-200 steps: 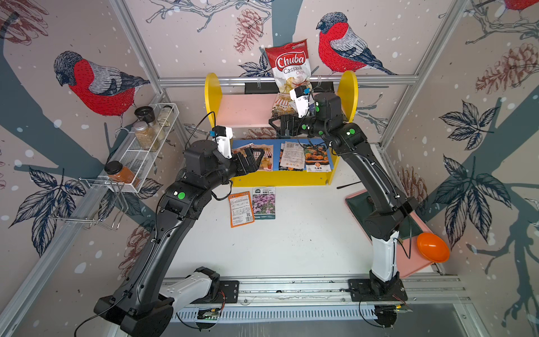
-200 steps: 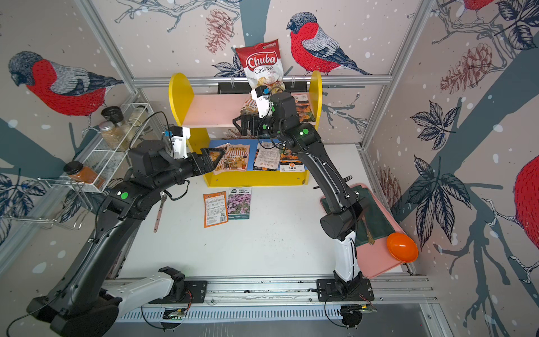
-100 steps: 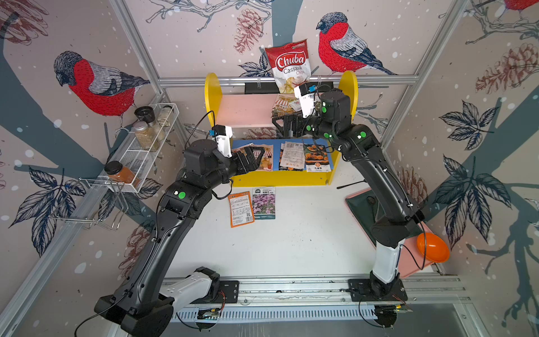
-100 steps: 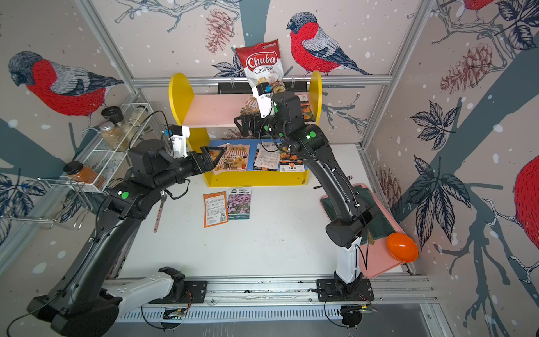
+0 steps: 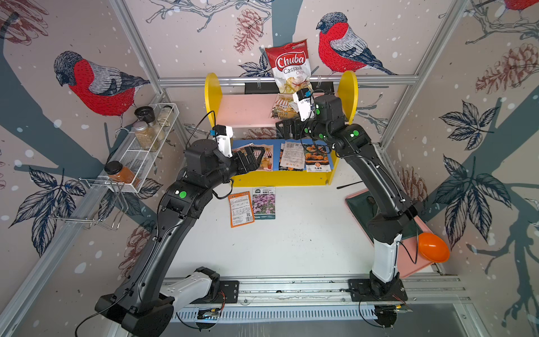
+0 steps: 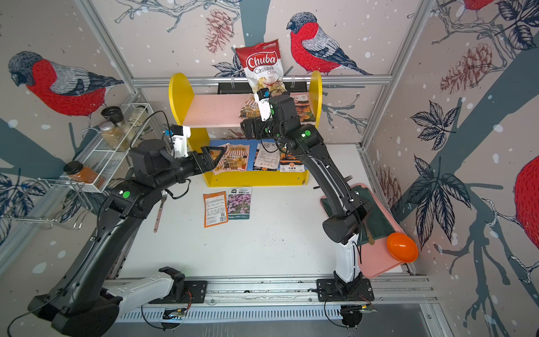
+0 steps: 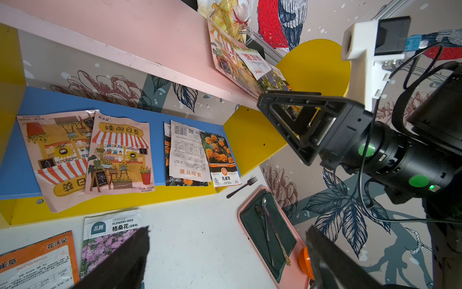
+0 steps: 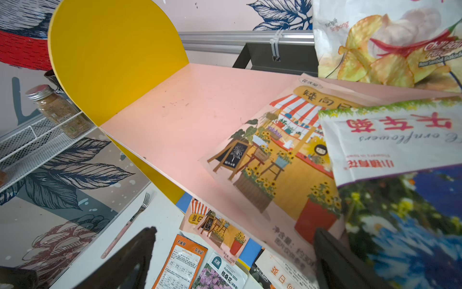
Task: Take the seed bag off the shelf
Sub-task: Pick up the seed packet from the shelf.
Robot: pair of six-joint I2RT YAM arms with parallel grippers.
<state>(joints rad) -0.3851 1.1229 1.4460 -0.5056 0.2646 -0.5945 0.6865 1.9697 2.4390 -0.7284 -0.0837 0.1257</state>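
The shelf (image 5: 213,96) stands at the back, with yellow sides, a pink upper board (image 6: 215,112) and a blue lower board (image 7: 30,105). Seed bags (image 8: 287,155) overlap on the right part of the upper board, also seen in a top view (image 6: 303,108). More seed bags (image 7: 120,155) lie on the lower board. My right gripper (image 8: 235,230) is open at the front edge of the upper board, just in front of those bags, holding nothing. My left gripper (image 5: 258,159) is open and empty at the left end of the lower board.
Two seed packets (image 5: 240,208) lie on the table before the shelf. A chips bag (image 5: 291,67) hangs on the rear rail. A white wire spice rack (image 5: 145,146) is at left. A pink tray (image 6: 376,262) with cutlery and an orange bowl (image 5: 433,248) sit at right. A fork (image 6: 159,213) lies left.
The right arm has shifted slightly in front of the upper board, its gripper still open. The left arm has not moved.
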